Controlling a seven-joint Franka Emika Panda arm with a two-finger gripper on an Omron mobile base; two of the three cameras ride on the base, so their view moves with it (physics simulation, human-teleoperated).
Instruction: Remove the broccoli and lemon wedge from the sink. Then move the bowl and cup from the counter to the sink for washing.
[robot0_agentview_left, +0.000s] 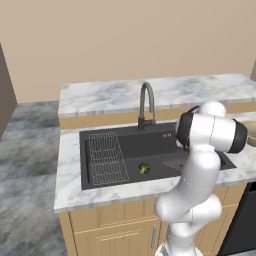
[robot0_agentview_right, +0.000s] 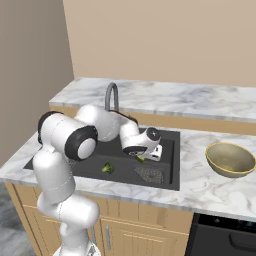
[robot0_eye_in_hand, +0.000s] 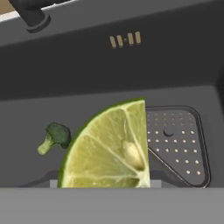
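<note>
Claw (robot0_agentview_right: 142, 159) over sink (robot0_agentview_right: 172, 170) — seemingly gripping lemon wedge (robot0_agentview_right: 140, 159); broccoli (robot0_agentview_right: 107, 168) lies nearby.

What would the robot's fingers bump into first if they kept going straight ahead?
Probably the lemon wedge, which sits right in front of the gripper; beyond it lies the sink floor. Whether it's already held is unclear.

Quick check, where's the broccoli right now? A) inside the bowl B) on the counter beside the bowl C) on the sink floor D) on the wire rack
C: the broccoli lies on the dark floor of the sink, right of the wire rack and left of the strainer; the bowl sits apart on the counter with nothing in it.
</note>
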